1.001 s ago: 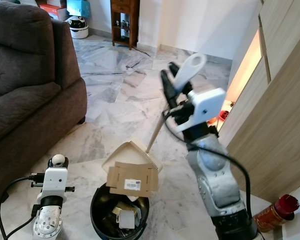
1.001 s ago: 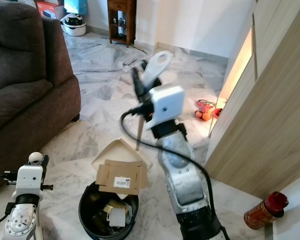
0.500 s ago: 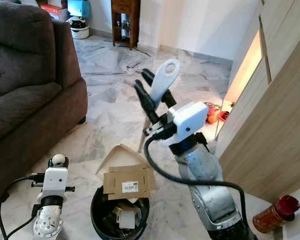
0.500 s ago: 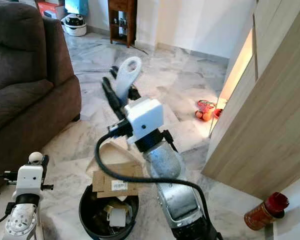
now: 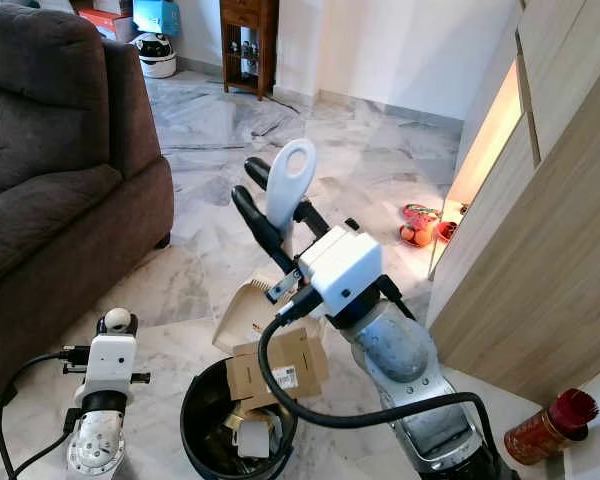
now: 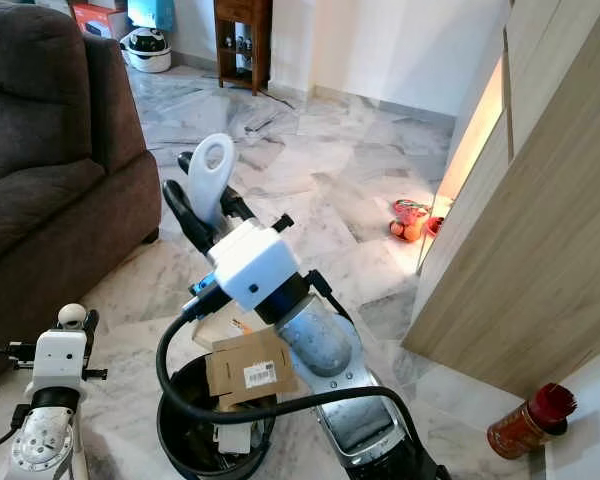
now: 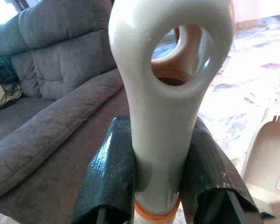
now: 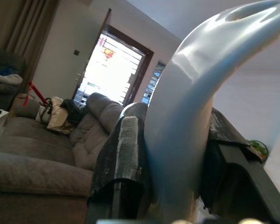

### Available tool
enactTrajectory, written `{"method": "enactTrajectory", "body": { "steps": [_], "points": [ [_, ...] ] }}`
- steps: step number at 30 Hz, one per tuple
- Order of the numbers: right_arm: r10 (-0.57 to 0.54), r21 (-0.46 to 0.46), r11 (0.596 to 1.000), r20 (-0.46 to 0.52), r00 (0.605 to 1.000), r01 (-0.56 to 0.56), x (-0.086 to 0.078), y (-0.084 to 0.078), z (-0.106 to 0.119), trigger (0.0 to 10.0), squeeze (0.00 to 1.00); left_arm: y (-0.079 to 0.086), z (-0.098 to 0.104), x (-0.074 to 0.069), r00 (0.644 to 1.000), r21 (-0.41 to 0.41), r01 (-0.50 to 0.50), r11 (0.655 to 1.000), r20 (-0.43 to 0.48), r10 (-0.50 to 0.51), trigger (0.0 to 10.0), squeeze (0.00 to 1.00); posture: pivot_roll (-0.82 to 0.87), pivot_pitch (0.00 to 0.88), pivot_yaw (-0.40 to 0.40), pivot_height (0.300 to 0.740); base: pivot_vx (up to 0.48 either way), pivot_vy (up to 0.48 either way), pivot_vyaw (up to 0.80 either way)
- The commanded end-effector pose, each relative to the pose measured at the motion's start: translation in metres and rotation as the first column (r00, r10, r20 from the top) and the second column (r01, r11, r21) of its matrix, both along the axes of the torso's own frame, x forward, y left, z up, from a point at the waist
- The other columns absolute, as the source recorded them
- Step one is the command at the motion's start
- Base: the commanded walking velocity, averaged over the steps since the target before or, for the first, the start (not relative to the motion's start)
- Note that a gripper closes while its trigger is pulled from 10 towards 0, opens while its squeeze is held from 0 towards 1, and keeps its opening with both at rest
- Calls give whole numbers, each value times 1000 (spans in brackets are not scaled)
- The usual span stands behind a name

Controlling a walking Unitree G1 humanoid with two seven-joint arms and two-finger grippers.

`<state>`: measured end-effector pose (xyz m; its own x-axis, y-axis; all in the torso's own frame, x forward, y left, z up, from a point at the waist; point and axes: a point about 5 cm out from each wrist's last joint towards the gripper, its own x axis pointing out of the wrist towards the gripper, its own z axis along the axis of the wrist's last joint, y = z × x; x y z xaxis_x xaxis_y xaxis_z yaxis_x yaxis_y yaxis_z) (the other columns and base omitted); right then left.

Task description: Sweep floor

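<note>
My right gripper [image 5: 265,197] is shut on the white loop handle [image 5: 290,180] of the cream dustpan [image 5: 242,305], which is tipped over the black bin [image 5: 202,400]. A piece of brown cardboard [image 5: 280,365] with a white label leans from the pan onto the bin's rim; scraps lie inside the bin. In the right wrist view the handle [image 8: 191,93] sits between the black fingers [image 8: 123,149]. At the lower left, my left gripper [image 7: 161,130] is shut on the cream broom handle [image 7: 168,116], whose rounded top [image 5: 117,320] shows above the left wrist.
A brown sofa [image 5: 60,170] stands at the left. A wooden cabinet wall [image 5: 550,250] runs along the right, with a red-lidded jar [image 5: 545,425] at its foot and red items [image 5: 420,225] on the marble floor. A wooden shelf [image 5: 250,40] stands far back.
My right arm has swung left with the dustpan handle, tipping the pan. The cardboard still leans on the bin's rim. The left arm has stayed still.
</note>
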<state>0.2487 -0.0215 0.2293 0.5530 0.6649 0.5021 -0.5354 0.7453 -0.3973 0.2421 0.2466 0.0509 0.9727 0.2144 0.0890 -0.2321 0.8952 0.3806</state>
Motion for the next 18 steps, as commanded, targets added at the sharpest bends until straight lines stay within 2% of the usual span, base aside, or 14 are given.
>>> {"method": "enactTrajectory", "body": {
  "steps": [1,11,18],
  "points": [
    [16,16,1000,103,995,-18,-8,-1,15,10000,0,-3,6,5,999,9,23,1000,37,-23,10000,0,103,0,-62,740,0,0,0],
    [19,0,1000,117,993,-19,-9,1,16,10000,0,-3,6,5,999,9,23,1000,38,-23,10000,0,103,0,-65,740,0,0,0],
    [-65,18,998,135,989,63,0,-6,19,10000,0,-4,6,5,999,8,22,1000,40,-22,10000,0,105,0,-66,740,0,0,0]
  ]
}}
